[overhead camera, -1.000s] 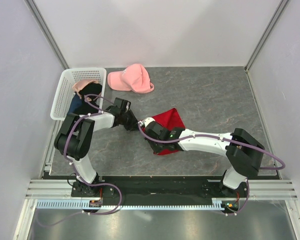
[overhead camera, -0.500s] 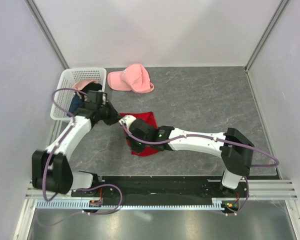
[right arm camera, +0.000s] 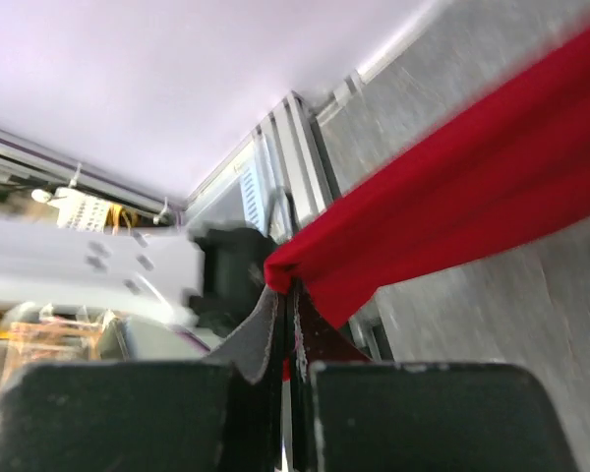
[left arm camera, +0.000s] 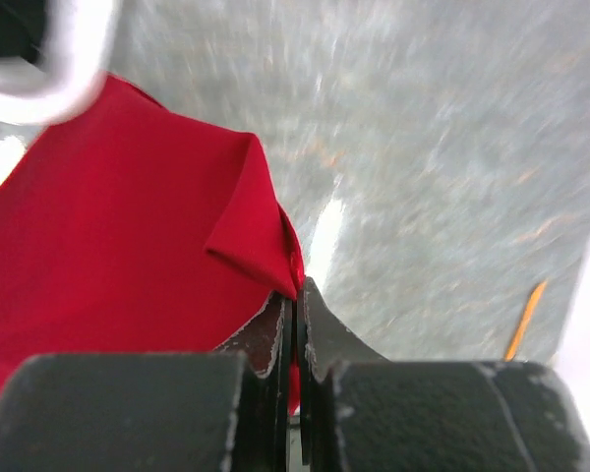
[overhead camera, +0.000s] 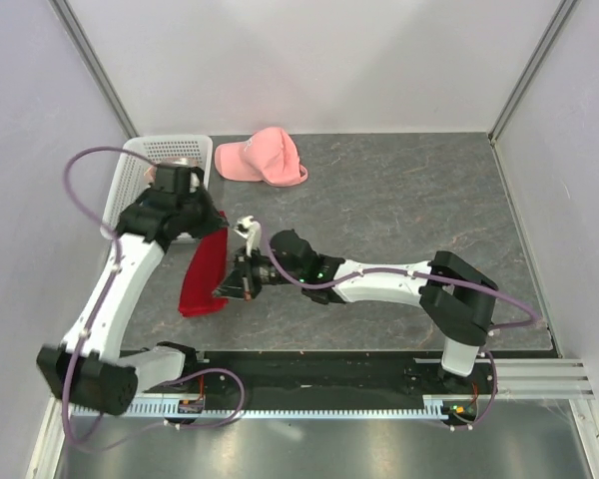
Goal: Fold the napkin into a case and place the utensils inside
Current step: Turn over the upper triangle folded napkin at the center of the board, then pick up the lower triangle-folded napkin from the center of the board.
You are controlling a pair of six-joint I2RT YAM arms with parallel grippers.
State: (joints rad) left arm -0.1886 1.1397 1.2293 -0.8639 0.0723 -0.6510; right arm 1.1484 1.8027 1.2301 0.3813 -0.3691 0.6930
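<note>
The plain bright red soft cloth napkin (overhead camera: 202, 274) hangs as a narrow, bunched band over the left part of the grey stone-patterned table (overhead camera: 399, 220), strung between the two pincers near the white plastic basket (overhead camera: 130, 185). The left gripper (left arm camera: 293, 295) is pressed together on a folded corner at the far end, and the right gripper (right arm camera: 285, 300) pinches the near end just as tightly. Both bites look thin, taking only an edge, so pulling the arms apart could tug a corner free and drop the cloth in a heap. Laid down bunched like this, it would likely crease unevenly and make a poor case. One thin orange stick-like utensil (left arm camera: 523, 320) lies on the table nearby, and a dragged cloth could sweep it away.
</note>
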